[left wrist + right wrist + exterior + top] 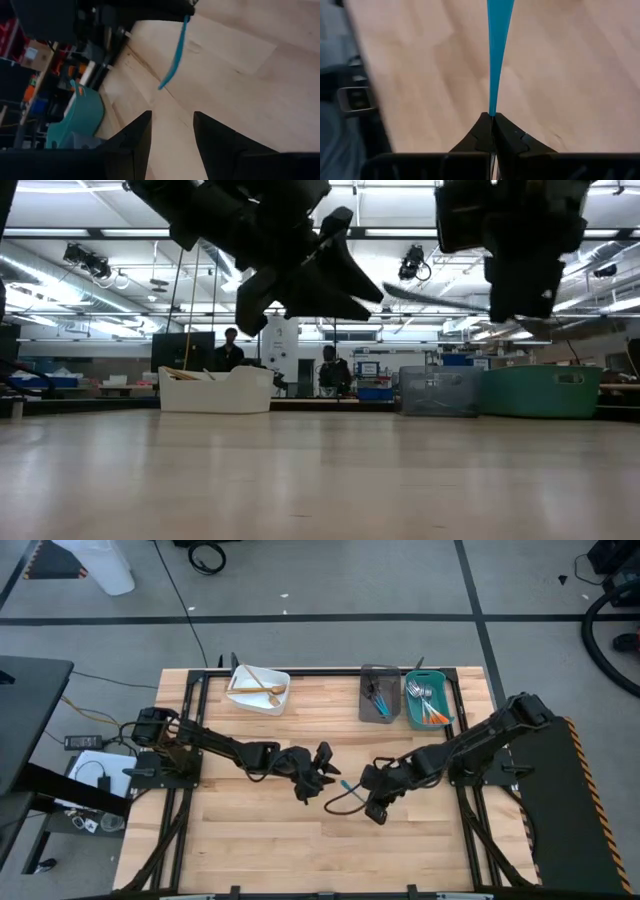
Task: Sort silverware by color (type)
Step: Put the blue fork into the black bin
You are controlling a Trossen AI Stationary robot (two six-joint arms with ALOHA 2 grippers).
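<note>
Silverware is what is being sorted here, and one blue utensil (497, 55) is hanging pinched in the right gripper (492, 117), whose fingers are closing tight on one thin end of it, above the middle of the table (260, 840). In the high view only a short blue tip (346, 783) is showing beside that gripper (372, 802); which end of the utensil this is cannot be told. In the left wrist view the same blue piece (175, 55) is dangling ahead of the left gripper (172, 135), whose fingers are standing part open and holding nothing. That left gripper (318, 775) is hovering just beside the right one, over bare wood.

Other pieces are lying in the bins at the far edge: gold ones in the white bin (282, 680), blue-handled ones in the grey bin (365, 700), and orange-handled ones with metal ends in the teal bin (411, 720).

Judging by its look, the blue utensil is being carried as a light, stiff, slim thing, probably smooth plastic, so it is likely to be slippery and prone to swinging or pivoting when pinched at its end. A hold nearer the middle of the handle, across its flat faces, is looking safer than a hold at the tip. It probably belongs in the grey bin.
</note>
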